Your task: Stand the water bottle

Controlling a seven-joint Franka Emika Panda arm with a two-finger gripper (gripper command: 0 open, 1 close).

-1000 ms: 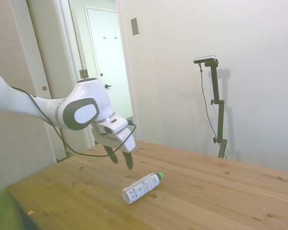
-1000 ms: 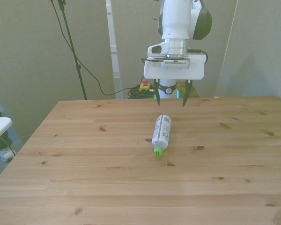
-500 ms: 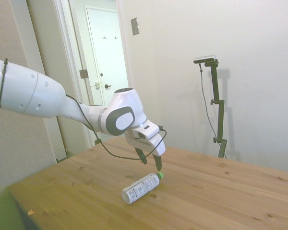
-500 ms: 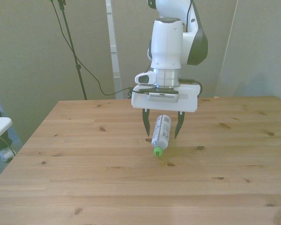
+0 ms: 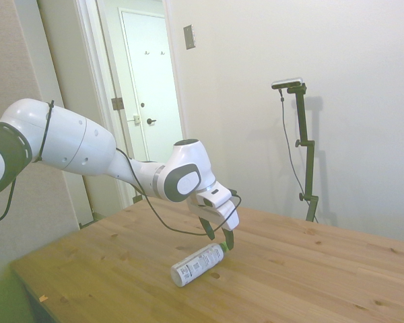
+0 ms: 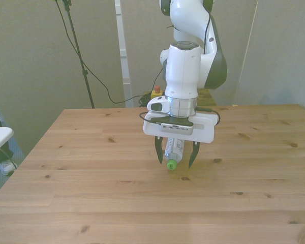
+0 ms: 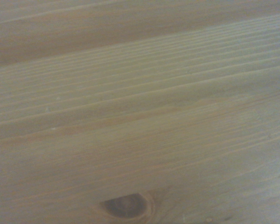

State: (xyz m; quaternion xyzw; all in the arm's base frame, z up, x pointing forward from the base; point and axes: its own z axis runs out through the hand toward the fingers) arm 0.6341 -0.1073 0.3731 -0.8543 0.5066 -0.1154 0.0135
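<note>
Table (image 6: 91, 193): pale knotty pine planks, plain walls and white door (image 5: 151, 81) behind. Water bottle (image 5: 198, 263): lying flat mid-table, green cap toward camera in front view. Gripper (image 6: 176, 160): spread wide, astride cap end, grasping nothing.

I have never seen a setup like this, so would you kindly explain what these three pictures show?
This is a white robot arm with a two-fingered gripper working at a wooden table. One picture is taken from beside the table, one from across it facing the robot, and one from a camera on the wrist, which shows only blurred wood grain. On the table lies a small clear water bottle with a green cap, on its side. The jaws are open, one on each side of the bottle's cap end, and hold nothing yet.
</note>
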